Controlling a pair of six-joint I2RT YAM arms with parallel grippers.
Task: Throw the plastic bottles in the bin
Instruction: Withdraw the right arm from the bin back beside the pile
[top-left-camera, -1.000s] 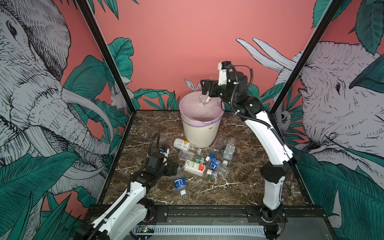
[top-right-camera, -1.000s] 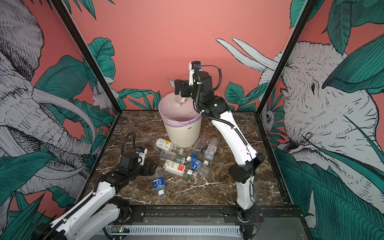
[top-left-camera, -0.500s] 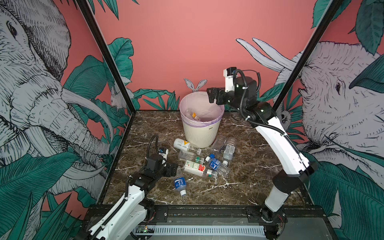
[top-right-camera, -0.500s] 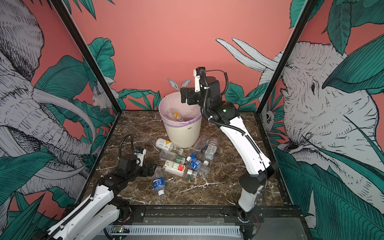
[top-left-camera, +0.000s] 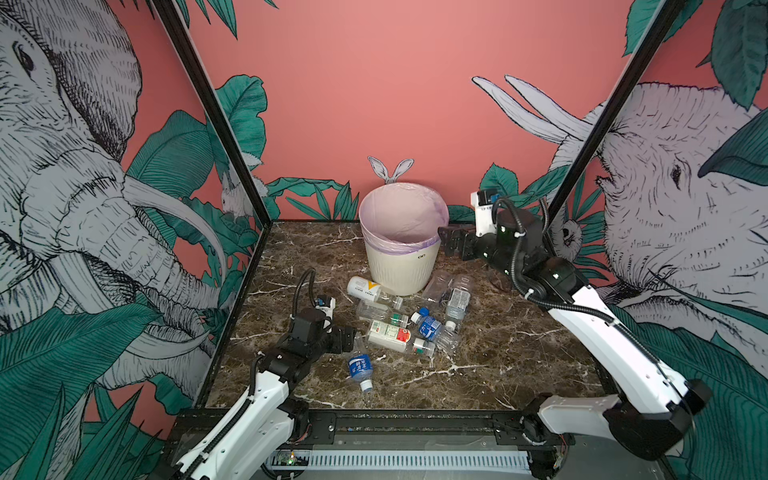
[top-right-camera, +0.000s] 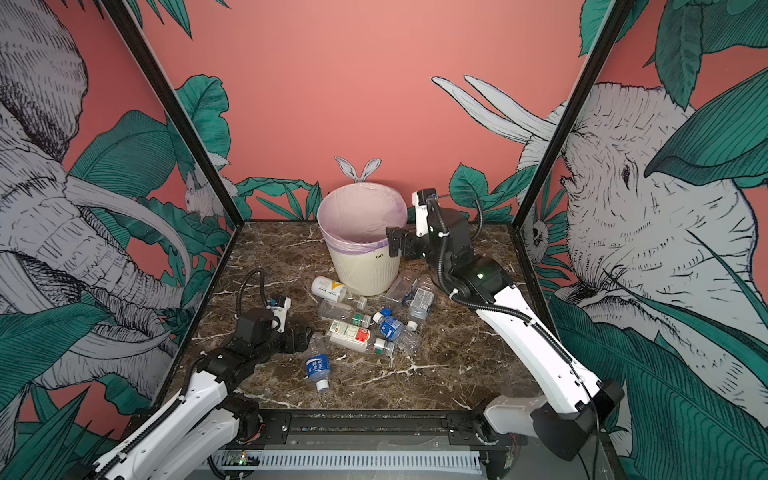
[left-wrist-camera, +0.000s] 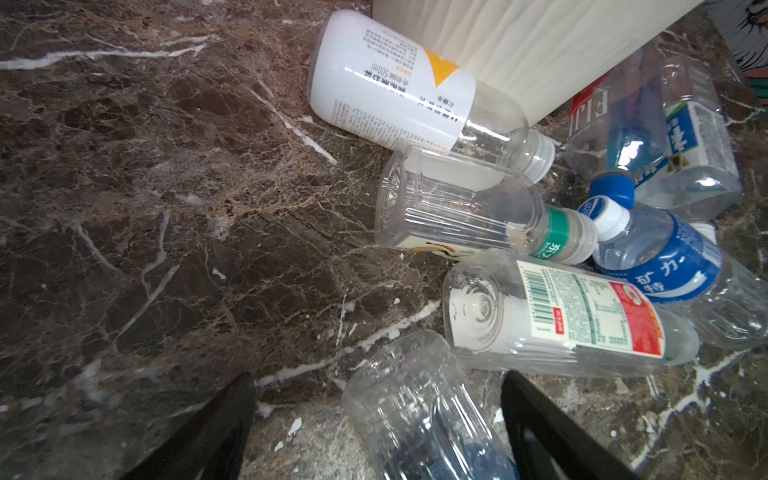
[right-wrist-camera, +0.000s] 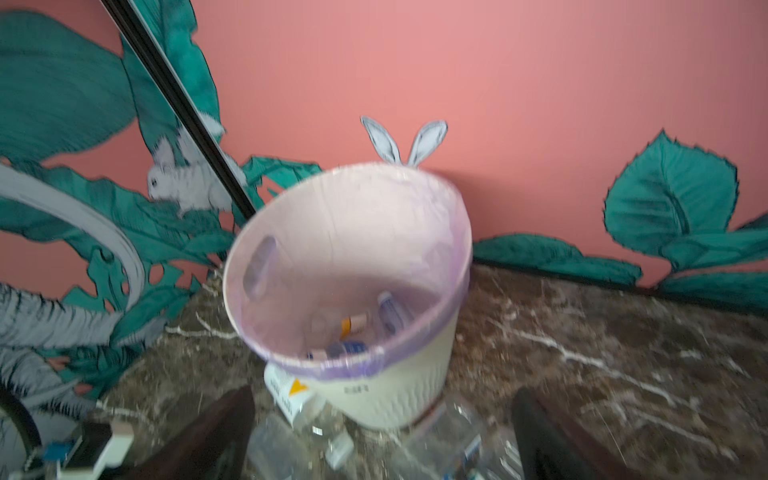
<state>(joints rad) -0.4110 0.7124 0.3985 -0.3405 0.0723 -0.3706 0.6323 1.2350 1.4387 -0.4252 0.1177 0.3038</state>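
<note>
The bin (top-left-camera: 401, 266) (top-right-camera: 359, 266) stands at the back of the marble floor, and bottles lie at its bottom (right-wrist-camera: 353, 328). Several plastic bottles lie in front of it: a white one with a yellow mark (top-left-camera: 365, 288) (left-wrist-camera: 390, 83), a red-green labelled one (top-left-camera: 388, 334) (left-wrist-camera: 582, 316), and a blue-labelled one (top-left-camera: 360, 365). My left gripper (top-left-camera: 347, 336) (left-wrist-camera: 378, 380) is open low over the floor, its fingers either side of the blue-labelled bottle's clear base (left-wrist-camera: 415, 415). My right gripper (top-left-camera: 445, 245) (right-wrist-camera: 384, 397) is open and empty beside the bin's right rim.
More clear bottles (top-left-camera: 455, 299) lie against the bin's right foot, below my right gripper. Black frame posts (top-left-camera: 216, 124) and printed walls close in the left, right and back sides. Bare marble (top-left-camera: 519, 353) shows at the front right.
My right gripper has drawn back from above the bin, down and to the right of its rim. The bottle under it has dropped into the bin. The left arm has barely shifted.
</note>
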